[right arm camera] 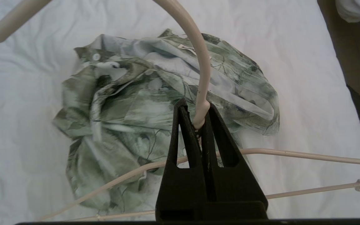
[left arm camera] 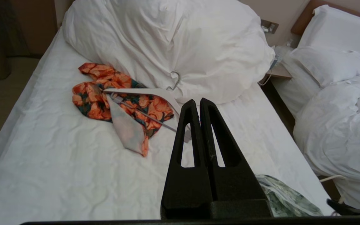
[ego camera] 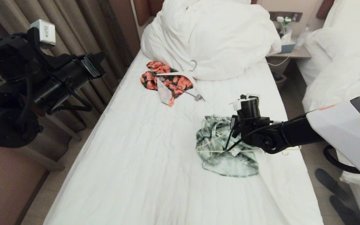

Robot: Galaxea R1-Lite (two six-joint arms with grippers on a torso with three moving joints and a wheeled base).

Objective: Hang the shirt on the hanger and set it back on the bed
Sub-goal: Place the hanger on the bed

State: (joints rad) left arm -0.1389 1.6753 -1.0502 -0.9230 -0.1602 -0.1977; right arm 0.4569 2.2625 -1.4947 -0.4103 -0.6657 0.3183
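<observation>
Gripping the hanger (right arm camera: 202, 62) at its neck, the right pincer (right arm camera: 198, 123) holds it just above the shirt (right arm camera: 155, 103), which lies crumpled on the bed (ego camera: 142, 156). Left pincer (left arm camera: 199, 104) clenched on nothing, off to the side of the shirt. Shirt looks light, limp, likely slippery; the collar seems the best hold. Hanger thin, stiff, light.

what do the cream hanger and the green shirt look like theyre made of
The hanger looks like thin wire under a smooth, matte cream coating, probably plastic: round, even section bent in tight curves, pinched in the right claw. The shirt looks like light woven fabric, maybe cotton or rayon: it crumples into soft, thin folds, with a printed pattern and a small white button.
</observation>
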